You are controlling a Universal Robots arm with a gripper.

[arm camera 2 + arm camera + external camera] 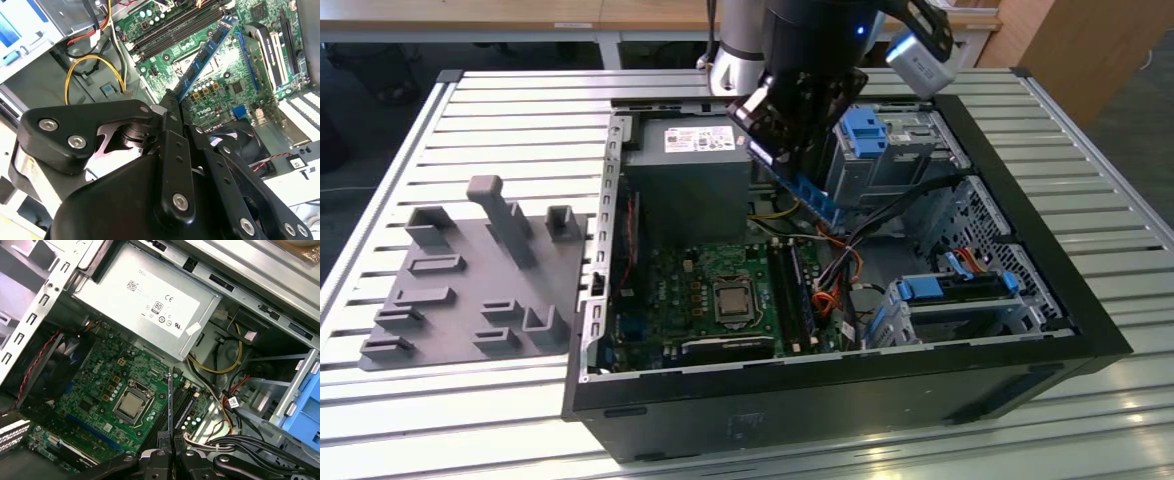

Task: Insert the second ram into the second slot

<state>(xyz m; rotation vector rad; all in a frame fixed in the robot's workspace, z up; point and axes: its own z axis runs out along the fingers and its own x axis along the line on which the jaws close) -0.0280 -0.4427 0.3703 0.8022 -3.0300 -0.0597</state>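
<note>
Exterior view, L to R.
1. Grey fixture tray (467,290): lying on slatted table (520,100), near its edge at the exterior view's left, outside PC case (854,390).
2. Pwr supply (687,175): sitting in case's far corner.
3. Motherboard (707,300): lying on case floor, w/ ram slots (790,290) running along its edge nearest the drive bays. Can't tell if any slot is filled.
4. Gripper (777,140): claw is clamping the second ram (803,195) by one end. Stick is hanging tilted in air over board's far edge, just beside pwr supply, apart from slots.
5. Blue drive caddy (870,130): sitting at case's far edge.

Step, judged: approach is under way and insertion hasn't begun. Seating is calling for the stick levelled, its long edge lined up over the second slot, then pushed straight down.
</note>
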